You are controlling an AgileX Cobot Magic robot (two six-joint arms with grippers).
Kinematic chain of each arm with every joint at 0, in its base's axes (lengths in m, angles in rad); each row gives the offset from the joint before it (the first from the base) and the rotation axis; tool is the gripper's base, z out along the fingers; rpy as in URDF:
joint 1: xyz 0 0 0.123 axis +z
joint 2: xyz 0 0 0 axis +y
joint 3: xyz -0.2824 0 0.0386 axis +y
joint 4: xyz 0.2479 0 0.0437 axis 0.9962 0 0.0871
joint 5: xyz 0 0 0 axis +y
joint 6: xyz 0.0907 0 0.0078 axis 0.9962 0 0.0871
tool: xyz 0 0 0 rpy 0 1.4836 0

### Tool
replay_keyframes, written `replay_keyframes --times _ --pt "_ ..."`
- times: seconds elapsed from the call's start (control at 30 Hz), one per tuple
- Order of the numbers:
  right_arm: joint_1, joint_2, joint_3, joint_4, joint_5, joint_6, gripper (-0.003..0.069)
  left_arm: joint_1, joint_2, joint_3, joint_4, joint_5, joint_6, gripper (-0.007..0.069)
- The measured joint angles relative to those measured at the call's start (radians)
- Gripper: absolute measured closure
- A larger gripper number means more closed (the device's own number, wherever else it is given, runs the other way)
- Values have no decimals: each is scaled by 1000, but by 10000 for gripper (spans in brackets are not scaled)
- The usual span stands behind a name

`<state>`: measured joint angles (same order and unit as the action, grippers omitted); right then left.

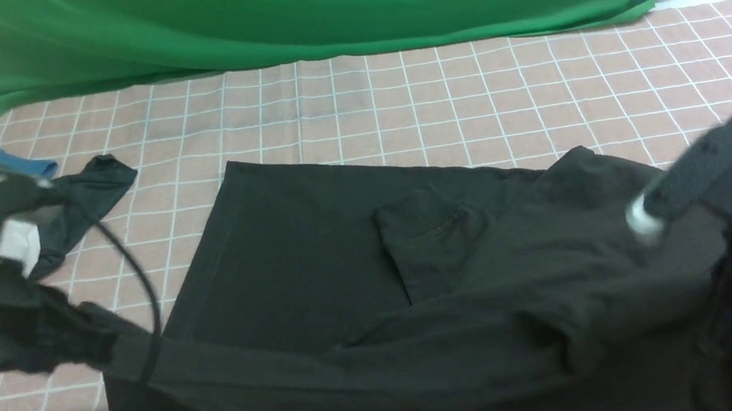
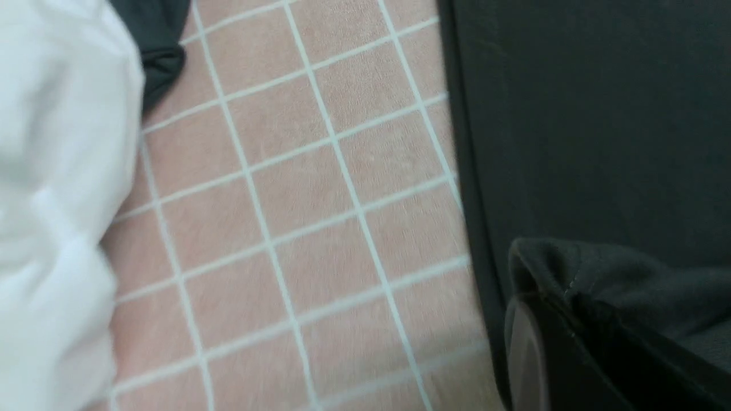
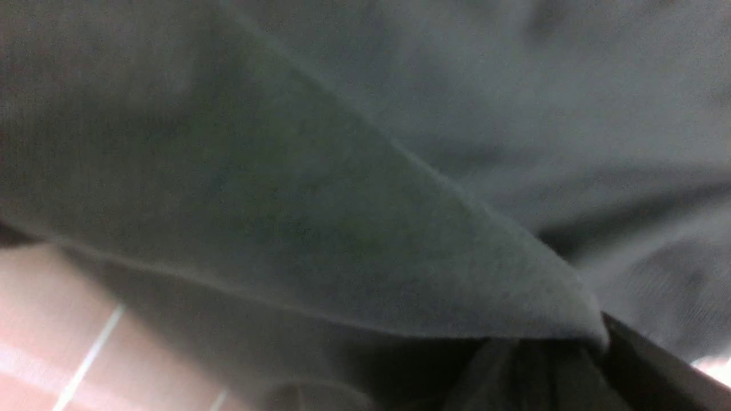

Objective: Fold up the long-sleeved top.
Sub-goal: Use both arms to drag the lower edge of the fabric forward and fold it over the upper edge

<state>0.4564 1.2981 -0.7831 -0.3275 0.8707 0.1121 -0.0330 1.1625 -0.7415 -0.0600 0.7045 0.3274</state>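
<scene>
The long-sleeved top [image 1: 316, 253] is a large black garment spread across the checked tablecloth, with one cuffed sleeve [image 1: 428, 229] folded onto its middle. At its near left corner my left gripper [image 1: 103, 349] is shut on the hem. The left wrist view shows that cloth [image 2: 588, 125] bunched at the left gripper [image 2: 551, 325]. At the right end my right gripper [image 1: 729, 286] is shut on the top, its tips hard to pick out against the dark fabric. In the right wrist view a fold of the top [image 3: 285, 188] runs to a point at the right gripper [image 3: 599, 354].
A white garment [image 1: 18, 245] [image 2: 57, 200] and a smaller dark cloth [image 1: 88, 191] with blue trim [image 1: 4, 160] lie at the far left. A green backdrop [image 1: 286, 6] hangs behind the pink checked tablecloth [image 1: 464, 95]. A black cable [image 1: 138, 282] loops beside the left arm.
</scene>
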Motion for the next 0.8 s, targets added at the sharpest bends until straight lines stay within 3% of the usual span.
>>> replay_keyframes --times 0.2,0.8 --pt "-106 127 -71 0 -82 -81 606 0 223 -103 -7 -82 0 589" --pt "-305 417 -326 7 -167 -130 608 0 637 -546 -28 -166 35 589"
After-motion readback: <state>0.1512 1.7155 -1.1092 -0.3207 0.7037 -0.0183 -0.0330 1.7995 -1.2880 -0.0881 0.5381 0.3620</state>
